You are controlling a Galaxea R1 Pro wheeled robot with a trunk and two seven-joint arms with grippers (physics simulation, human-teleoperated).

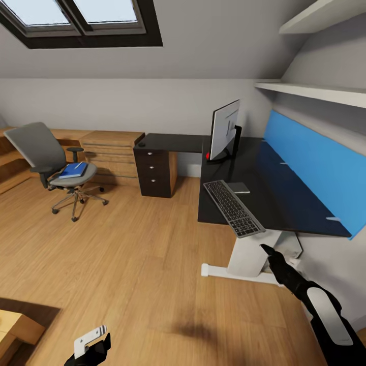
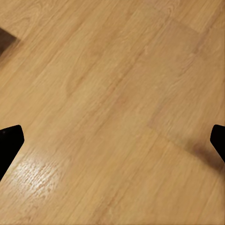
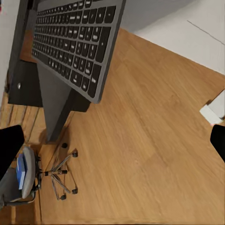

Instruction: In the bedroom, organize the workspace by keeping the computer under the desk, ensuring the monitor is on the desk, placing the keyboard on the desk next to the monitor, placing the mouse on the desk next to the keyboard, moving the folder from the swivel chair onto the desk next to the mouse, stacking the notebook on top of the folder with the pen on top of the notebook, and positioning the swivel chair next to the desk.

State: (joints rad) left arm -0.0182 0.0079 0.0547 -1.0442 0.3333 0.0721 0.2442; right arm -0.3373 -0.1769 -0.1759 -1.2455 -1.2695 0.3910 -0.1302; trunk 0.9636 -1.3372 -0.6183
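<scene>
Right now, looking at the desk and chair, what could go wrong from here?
The keyboard overhangs the desk edge at its near end, and the right gripper sits just below; a bump could tip it to the floor. On the swivel chair, the pen lies loose atop the folder and may roll off when lifted.

one monitor (image 1: 224, 129), one keyboard (image 1: 233, 207), one swivel chair (image 1: 50, 158), one folder (image 1: 72, 170), two shelves (image 1: 315, 92)

I'm seeing a glossy black surface (image 1: 284, 203), dark grey keyboard (image 1: 234, 207), bright blue folder (image 1: 72, 171) on the grey chair (image 1: 48, 157), and light wood floor (image 1: 132, 264).
</scene>
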